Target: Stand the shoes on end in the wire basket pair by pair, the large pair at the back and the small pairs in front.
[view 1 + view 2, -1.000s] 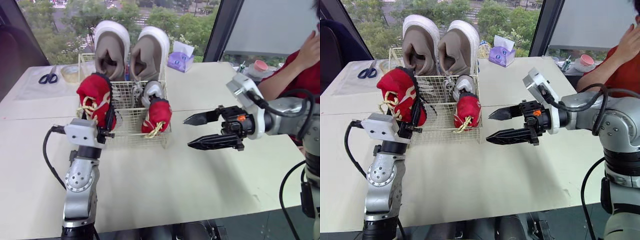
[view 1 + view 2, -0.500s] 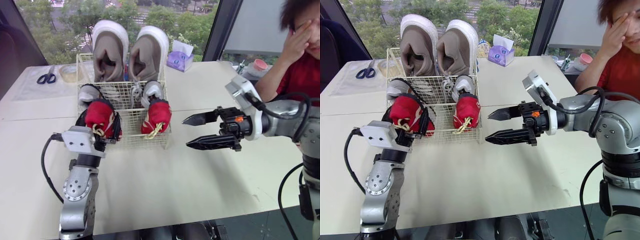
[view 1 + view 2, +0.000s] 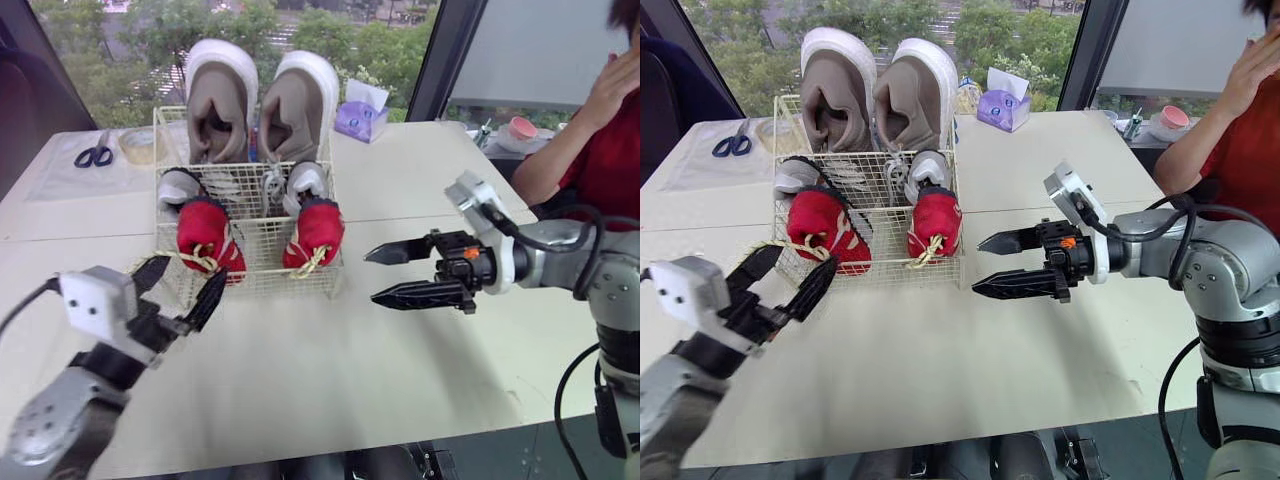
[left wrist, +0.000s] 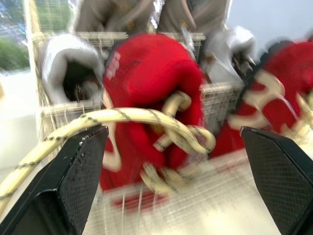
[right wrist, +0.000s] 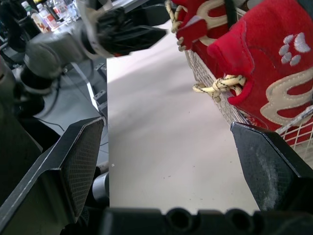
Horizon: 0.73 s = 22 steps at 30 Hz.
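At the wire basket's front left corner the left gripper gaped empty; it needed to back straight off, clear of the red shoe's loose lace. The right gripper hung wide, empty.

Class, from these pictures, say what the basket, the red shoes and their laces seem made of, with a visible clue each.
Basket: thin metal wire, pale and probably coated; an open see-through grid.
Red shoes: soft matte fabric, perhaps fleece or suede; fuzzy nap, stitched cream patches.
Laces: braided cream cord, fibre unclear; flecked twisted strands.
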{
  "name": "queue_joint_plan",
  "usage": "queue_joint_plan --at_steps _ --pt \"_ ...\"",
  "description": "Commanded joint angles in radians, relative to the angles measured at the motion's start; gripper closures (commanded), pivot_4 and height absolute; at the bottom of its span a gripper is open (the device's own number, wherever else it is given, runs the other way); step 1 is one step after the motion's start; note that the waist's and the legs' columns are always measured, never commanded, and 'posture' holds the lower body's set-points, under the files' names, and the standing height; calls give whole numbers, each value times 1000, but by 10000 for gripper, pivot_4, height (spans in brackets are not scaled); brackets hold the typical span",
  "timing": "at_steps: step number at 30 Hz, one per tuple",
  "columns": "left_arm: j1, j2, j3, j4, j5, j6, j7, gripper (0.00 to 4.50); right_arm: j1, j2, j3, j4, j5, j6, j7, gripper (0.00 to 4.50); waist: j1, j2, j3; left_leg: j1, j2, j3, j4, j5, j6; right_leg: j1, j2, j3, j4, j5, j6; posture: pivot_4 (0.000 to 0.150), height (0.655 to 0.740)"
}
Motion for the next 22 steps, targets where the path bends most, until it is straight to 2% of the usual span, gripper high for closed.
queue_joint_plan --at_steps 1,3,5,9,13,18,22 --pt "147 109 217 32 -246 75 -98 256 34 -13 -12 7 -31 -51 30 0 -1 2 1 0 0 0 0 0 0 -2 0 0 -1 0 0 1500 7400" --pt "226 154 297 64 -320 103 -156 256 56 -16 -5 11 -50 -68 38 0 0 4 3 0 0 1 -1 -1 -1 -2 0 0 -2 0 0 1500 7400" --pt "290 183 343 83 -321 132 -216 256 79 -16 -3 15 -63 -77 43 0 1 6 4 0 0 1 -1 -2 -3 -3 0 0 -2 -1 1 1500 7400" --pt "370 245 336 131 -165 169 -337 256 162 -21 13 18 -111 -104 47 0 2 6 4 0 0 1 -2 -3 -4 -3 0 0 -3 -2 3 1500 7400" --pt "423 259 296 183 -55 159 -505 256 233 -30 8 -2 -141 -129 39 0 -1 8 5 -1 0 2 -2 -4 -5 -5 0 0 -3 -2 2 1500 7400" --pt "381 263 247 234 4 154 -587 256 268 -24 -15 -24 -132 -132 20 0 -2 10 6 -1 1 3 -3 -6 -6 -7 0 0 -4 -2 2 1500 7400" --pt "309 263 211 269 27 166 -594 256 278 -24 -21 -31 -132 -136 12 0 0 11 6 -1 3 3 -4 -6 -7 -7 0 0 -5 -2 2 1500 7400"
